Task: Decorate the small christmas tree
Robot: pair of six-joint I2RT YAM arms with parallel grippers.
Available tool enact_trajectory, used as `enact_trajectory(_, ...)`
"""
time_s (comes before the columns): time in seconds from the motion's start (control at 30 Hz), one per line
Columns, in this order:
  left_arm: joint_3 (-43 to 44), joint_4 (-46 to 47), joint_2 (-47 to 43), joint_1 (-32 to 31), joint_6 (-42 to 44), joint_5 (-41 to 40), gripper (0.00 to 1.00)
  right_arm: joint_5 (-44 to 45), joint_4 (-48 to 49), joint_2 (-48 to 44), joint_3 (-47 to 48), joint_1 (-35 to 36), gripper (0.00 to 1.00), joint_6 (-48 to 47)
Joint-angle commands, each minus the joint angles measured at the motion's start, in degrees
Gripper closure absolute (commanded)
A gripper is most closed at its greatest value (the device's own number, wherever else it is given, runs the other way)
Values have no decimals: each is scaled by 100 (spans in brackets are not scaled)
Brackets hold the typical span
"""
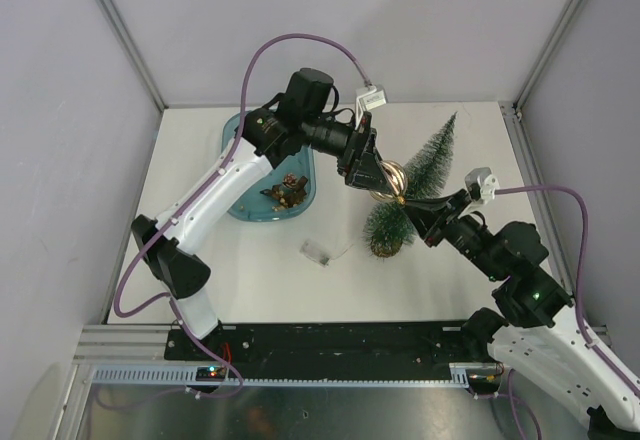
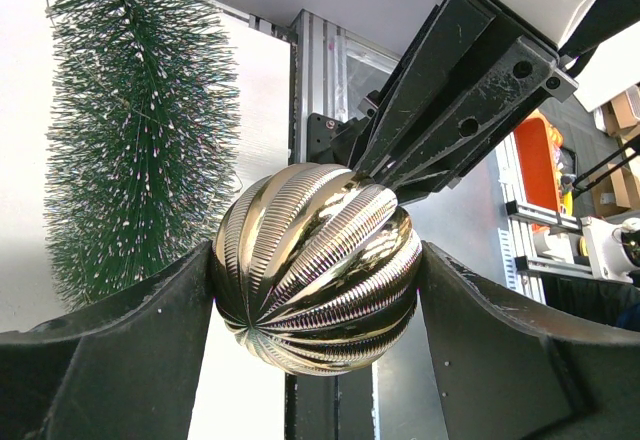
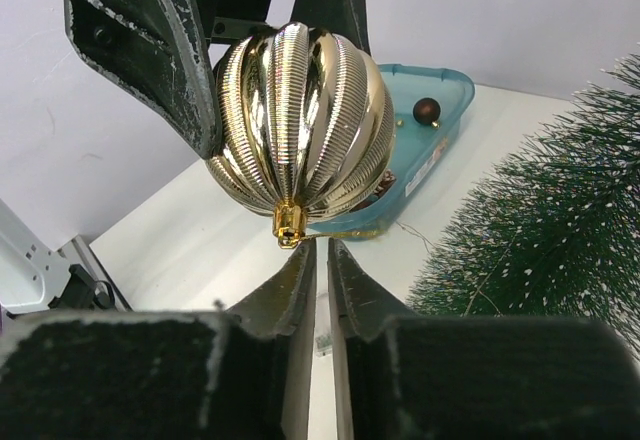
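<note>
The small christmas tree stands on its brown base right of centre; it also shows in the left wrist view and the right wrist view. My left gripper is shut on a gold ribbed ball ornament, held in the air beside the tree. My right gripper is almost shut, with a thin slit between the jaws, its tips just under the ornament's gold cap. A fine gold thread runs from the cap across the tips.
A blue tray at the back left holds several small ornaments, among them a dark red bauble. A small clear pack with a thin wire lies on the table left of the tree base. Grey walls enclose the table.
</note>
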Motion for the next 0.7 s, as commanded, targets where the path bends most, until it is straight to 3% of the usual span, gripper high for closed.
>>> enact_trajectory(0.0,247,21,-252,-17,-103,159,57,206,346,-28,-13,13,90,-110)
enact_trajectory(0.13,225,22,-238,-20,-69,115,57,358,274,-166,-10,0,99,-142)
enact_trajectory(0.67,239,24,-192,-21,6,-86,57,497,-207,-567,-8,-10,100,-176)
